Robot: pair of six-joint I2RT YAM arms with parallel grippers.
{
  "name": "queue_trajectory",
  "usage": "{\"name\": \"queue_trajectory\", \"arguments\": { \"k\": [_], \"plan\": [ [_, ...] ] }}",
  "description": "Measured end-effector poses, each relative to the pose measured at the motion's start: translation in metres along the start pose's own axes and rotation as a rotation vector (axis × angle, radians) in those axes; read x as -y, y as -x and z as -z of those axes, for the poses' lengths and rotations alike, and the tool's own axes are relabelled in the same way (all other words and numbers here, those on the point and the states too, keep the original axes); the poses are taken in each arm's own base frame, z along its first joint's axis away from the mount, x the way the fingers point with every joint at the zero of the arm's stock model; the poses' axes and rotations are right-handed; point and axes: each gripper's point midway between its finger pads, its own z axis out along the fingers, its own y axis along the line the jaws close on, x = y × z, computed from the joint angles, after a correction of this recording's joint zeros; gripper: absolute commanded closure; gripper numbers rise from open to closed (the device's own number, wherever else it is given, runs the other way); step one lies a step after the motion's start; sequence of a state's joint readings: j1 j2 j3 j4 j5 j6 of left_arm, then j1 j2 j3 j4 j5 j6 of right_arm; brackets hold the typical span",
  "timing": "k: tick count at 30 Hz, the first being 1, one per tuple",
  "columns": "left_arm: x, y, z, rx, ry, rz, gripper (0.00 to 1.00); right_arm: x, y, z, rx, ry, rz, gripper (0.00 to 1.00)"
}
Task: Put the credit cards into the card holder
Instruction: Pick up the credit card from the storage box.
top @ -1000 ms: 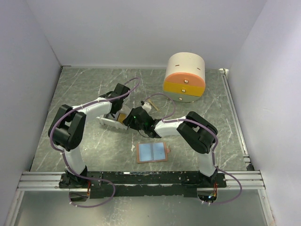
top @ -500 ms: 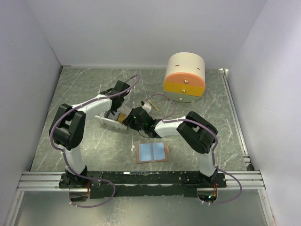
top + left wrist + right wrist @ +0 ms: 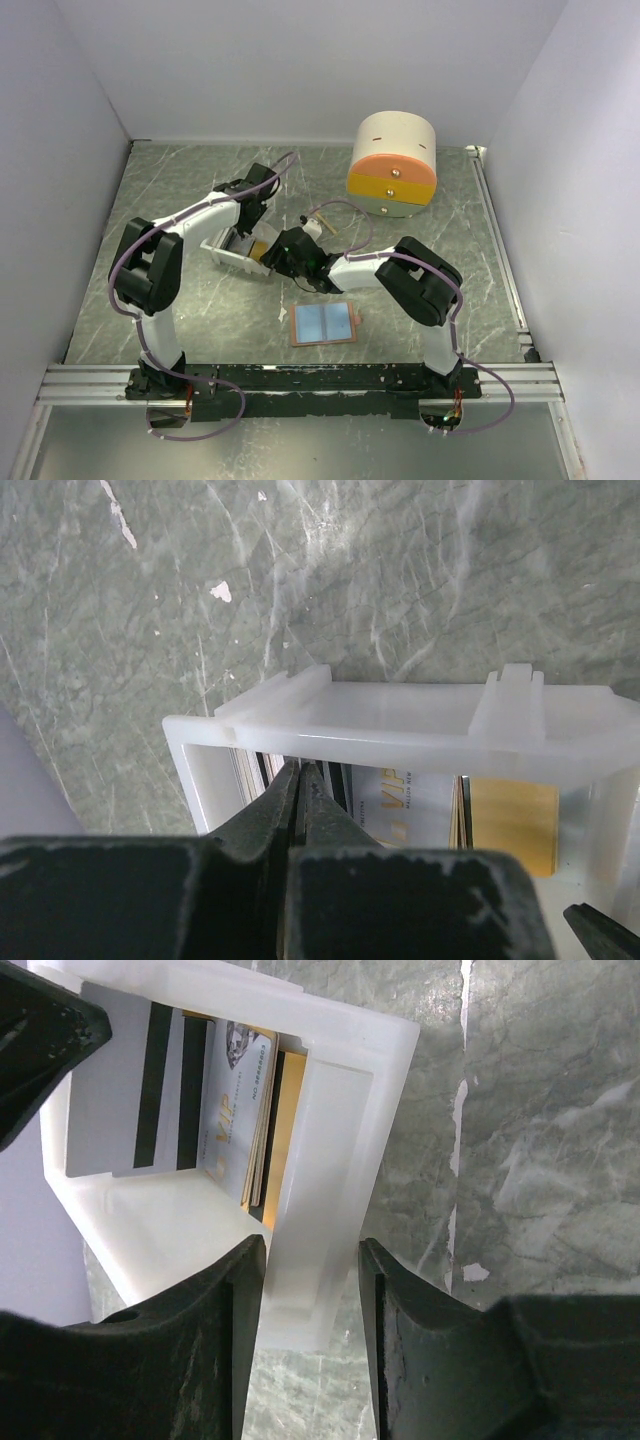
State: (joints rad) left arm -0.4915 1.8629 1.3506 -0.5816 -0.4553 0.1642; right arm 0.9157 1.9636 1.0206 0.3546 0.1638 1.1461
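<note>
The credit cards (image 3: 150, 1090) stand on edge in a white tray (image 3: 340, 1110): grey ones with black stripes, a printed one and a gold-yellow one (image 3: 515, 820). My left gripper (image 3: 300, 770) reaches into the tray from above and is shut on the edge of one thin card. In the top view it (image 3: 247, 222) is over the tray (image 3: 225, 255). My right gripper (image 3: 312, 1245) has its jaws either side of the tray's end wall. The card holder (image 3: 323, 322) lies open on the table, light blue faces up, apart from both grippers.
A round cream, orange and yellow drawer box (image 3: 392, 165) stands at the back right. A thin wooden stick (image 3: 318, 222) lies just behind my right gripper (image 3: 283, 252). White walls enclose the table on three sides.
My left wrist has moved a little away from me, toward the back, over the tray. The right arm and the card holder have not moved.
</note>
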Motion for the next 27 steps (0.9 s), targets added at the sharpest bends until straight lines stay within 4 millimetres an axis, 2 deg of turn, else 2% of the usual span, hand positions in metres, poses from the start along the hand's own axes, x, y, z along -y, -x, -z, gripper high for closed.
{"name": "queue_trajectory", "arguments": {
  "k": [8,17,22,27],
  "plan": [
    [-0.005,0.005,0.008,-0.006,-0.002,-0.003,0.93,0.001,-0.001,0.0,-0.005,-0.002,-0.002,0.45],
    [-0.013,0.012,0.02,0.0,0.002,0.024,0.93,-0.002,-0.002,0.003,-0.018,0.011,0.027,0.21],
    [-0.022,0.023,0.038,0.037,0.001,0.084,0.93,-0.01,0.004,0.014,-0.018,0.028,0.082,0.16],
    [-0.033,0.034,0.067,0.12,-0.024,0.172,0.93,-0.024,0.022,0.04,0.004,0.073,0.135,0.17]
  ]
}}
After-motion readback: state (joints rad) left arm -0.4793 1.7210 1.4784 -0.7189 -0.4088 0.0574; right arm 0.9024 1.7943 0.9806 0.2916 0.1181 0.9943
